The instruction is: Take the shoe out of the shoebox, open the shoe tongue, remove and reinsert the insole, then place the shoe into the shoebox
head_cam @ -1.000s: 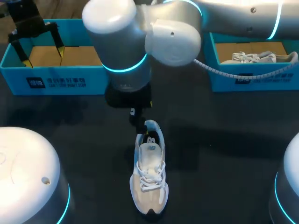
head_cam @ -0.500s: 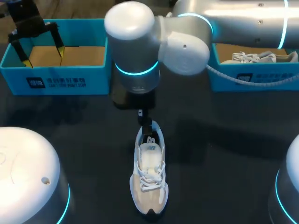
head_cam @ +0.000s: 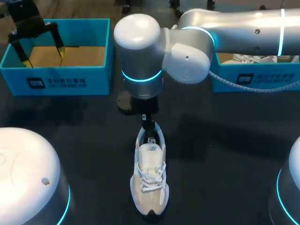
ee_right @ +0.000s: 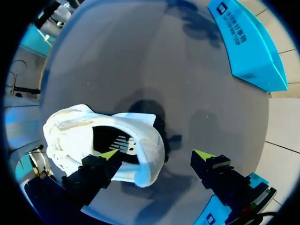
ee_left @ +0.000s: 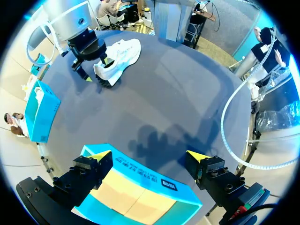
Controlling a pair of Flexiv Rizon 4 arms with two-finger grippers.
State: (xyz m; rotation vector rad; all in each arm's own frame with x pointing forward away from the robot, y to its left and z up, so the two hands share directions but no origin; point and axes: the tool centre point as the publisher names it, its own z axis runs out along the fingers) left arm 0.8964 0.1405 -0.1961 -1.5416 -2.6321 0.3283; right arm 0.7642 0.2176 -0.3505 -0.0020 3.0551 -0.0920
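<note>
left hand [ee_left: 149, 156]: fingers spread | right arm [head_cam: 243, 30]: extended past middle | right hand [ee_right: 157, 154]: fingers spread

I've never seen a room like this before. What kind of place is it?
Probably a robot lab or testing workshop, not a shoe shop. The robot's right arm and left gripper hang over a dark table that holds a white sneaker, a blue left shoebox and a blue right shoebox.

In the head view the right arm [head_cam: 225, 28] covers most of the right shoebox [head_cam: 286, 74]; the second shoe [head_cam: 248, 59] inside shows only as a scrap of laces; the arm's wrist hides the right gripper [head_cam: 149, 123] save one finger at the heel of the shoe [head_cam: 150, 183]; the left gripper [head_cam: 44, 56] is cut by the picture's edge; in the right wrist view the shoe's opening passes behind that gripper's finger.
</note>
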